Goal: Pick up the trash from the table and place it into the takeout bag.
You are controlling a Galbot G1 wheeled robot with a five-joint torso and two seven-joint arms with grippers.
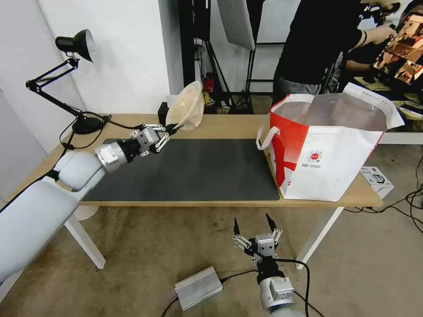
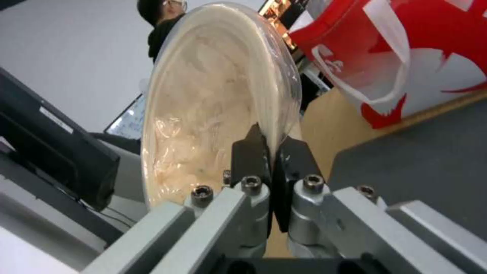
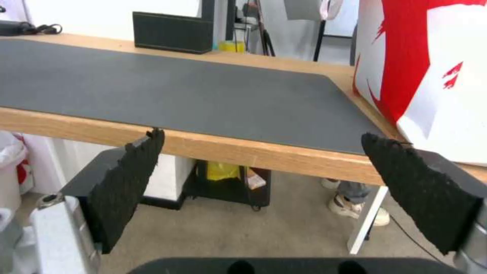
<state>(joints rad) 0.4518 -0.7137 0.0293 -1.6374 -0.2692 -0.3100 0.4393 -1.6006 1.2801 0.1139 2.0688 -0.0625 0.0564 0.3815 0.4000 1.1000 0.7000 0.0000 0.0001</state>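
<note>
The mat (image 1: 189, 169) lies bare between the left gripper (image 1: 172, 129) and the bag (image 1: 328, 149); the bag's mouth gapes open upward. A lamp (image 1: 66, 75) stands behind.

Black desk lamp (image 1: 75, 44) at far-left corner; black tissue box (image 3: 172, 31); silver box (image 1: 198, 287) on floor.

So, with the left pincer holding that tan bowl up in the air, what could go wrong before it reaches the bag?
1. The left pincer grips the tan bowl only by its thin rim, on edge, so it may slip or bend and drop onto the table.
2. The bag stands far along the table; its tall wall or loose handle may catch the bowl.
3. The right pincer, open below the table edge, probably cannot help.
</note>
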